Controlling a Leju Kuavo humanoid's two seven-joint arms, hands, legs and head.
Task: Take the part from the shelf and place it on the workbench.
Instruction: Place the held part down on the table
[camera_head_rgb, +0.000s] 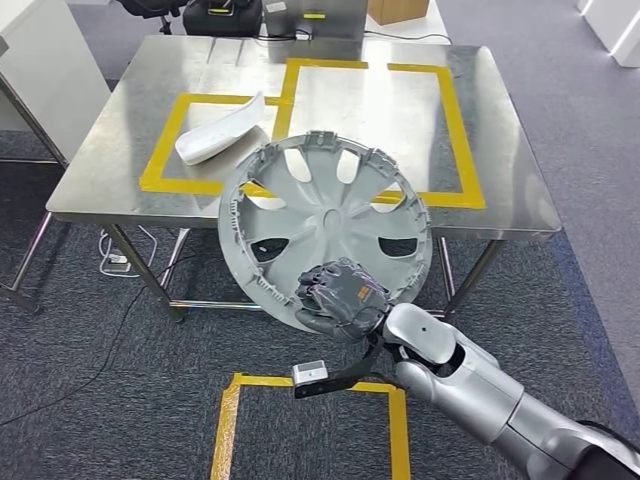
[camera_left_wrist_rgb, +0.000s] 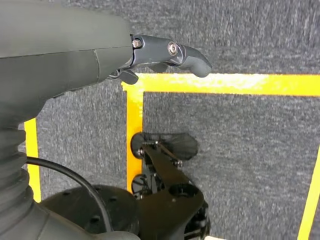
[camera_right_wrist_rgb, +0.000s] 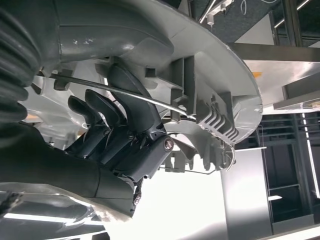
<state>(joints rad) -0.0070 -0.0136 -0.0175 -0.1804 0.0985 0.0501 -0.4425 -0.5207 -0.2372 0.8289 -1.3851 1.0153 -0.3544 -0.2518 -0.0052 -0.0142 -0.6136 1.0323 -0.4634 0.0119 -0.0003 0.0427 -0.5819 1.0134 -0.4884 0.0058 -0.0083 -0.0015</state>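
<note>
A large grey wheel cover (camera_head_rgb: 324, 222) with spokes and oval cut-outs hangs tilted in front of the steel workbench (camera_head_rgb: 113, 160), its inner side facing me. My right hand (camera_head_rgb: 340, 297) grips its near lower rim, fingers curled over the edge. In the right wrist view the dark fingers (camera_right_wrist_rgb: 113, 125) wrap the ribbed rim of the cover (camera_right_wrist_rgb: 211, 95). My left hand (camera_left_wrist_rgb: 113, 55) hangs over the carpet, fingers (camera_left_wrist_rgb: 177, 52) stretched out and holding nothing.
A white curved part (camera_head_rgb: 219, 132) lies inside the left yellow-taped square on the workbench. Another taped rectangle (camera_head_rgb: 453, 110) marks the bench's right half. Yellow floor tape (camera_head_rgb: 226, 420) frames a square below me. Cables lie under the bench's left side.
</note>
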